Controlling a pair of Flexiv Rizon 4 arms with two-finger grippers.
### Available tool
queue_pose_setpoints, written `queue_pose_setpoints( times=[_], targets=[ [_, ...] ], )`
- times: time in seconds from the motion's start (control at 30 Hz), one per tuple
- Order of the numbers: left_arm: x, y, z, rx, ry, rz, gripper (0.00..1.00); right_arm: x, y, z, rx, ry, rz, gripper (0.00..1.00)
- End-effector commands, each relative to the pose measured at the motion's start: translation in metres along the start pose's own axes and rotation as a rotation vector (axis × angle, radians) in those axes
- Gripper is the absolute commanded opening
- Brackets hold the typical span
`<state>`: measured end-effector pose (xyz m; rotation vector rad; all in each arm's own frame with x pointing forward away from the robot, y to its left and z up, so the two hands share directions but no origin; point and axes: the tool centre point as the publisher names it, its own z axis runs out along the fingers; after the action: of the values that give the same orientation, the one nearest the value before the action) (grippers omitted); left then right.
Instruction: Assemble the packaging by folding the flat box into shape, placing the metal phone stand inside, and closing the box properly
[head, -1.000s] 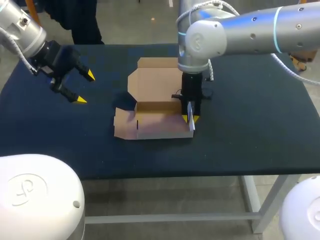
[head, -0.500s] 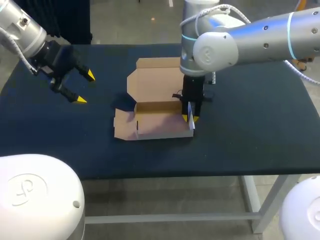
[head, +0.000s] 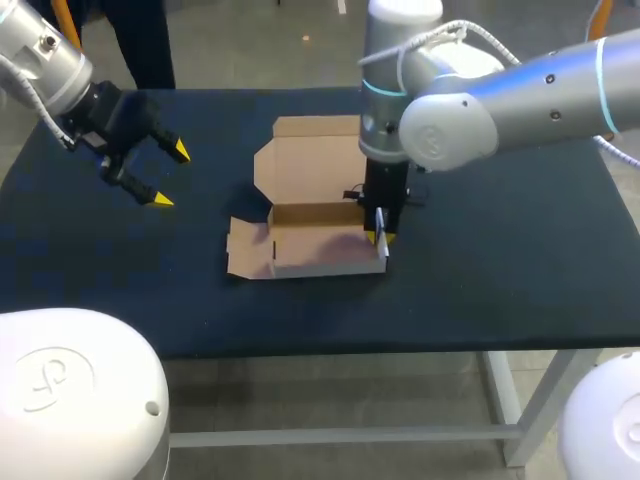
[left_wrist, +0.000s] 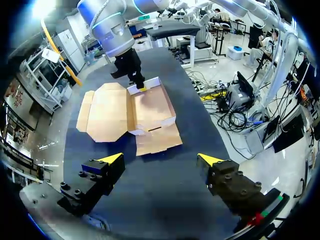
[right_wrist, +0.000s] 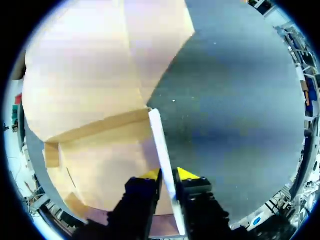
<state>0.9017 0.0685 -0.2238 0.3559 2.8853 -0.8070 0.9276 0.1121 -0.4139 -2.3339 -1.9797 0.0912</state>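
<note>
One flap decides your next move. The box (head: 300, 240) lies half-formed near the middle of the counter (head: 500, 260), with its lid panel (head: 310, 155) flat behind it. Its right side flap (right_wrist: 162, 145) stands upright, long axis running from the box's front back toward the lid. Your right tool (head: 379, 238) straddles that flap from above, one yellow tip on each face. Room to swing looks best on the box's right, out to the counter edge. Your left tool (head: 160, 176) hangs well left of the box, spread and holding nothing, so the right arm is nearer.
</note>
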Motion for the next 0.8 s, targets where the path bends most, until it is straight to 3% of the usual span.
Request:
queue_pose_setpoints(
  times=[0.03,0.23,0.33,0.8],
  targets=[
    [0.0005,-0.0003,-0.0014,-0.003,0.003,-0.001,1.00,0.0001,-0.0044,-0.0008,-0.021,0.005,-0.023,0.22],
    [0.0005,-0.0003,-0.0014,-0.003,0.003,-0.001,1.00,0.0023,-0.0011,0.0035,-0.013,-0.002,-0.052,0.19],
    [0.0005,-0.0003,-0.0014,-0.003,0.003,-0.001,1.00,0.0028,-0.0003,0.0053,-0.007,-0.005,-0.063,0.00],
    [0.0005,-0.0003,-0.0014,-0.003,0.003,-0.001,1.00,0.0022,0.0005,0.0046,0.012,-0.081,-0.127,0.00]
  ],
)
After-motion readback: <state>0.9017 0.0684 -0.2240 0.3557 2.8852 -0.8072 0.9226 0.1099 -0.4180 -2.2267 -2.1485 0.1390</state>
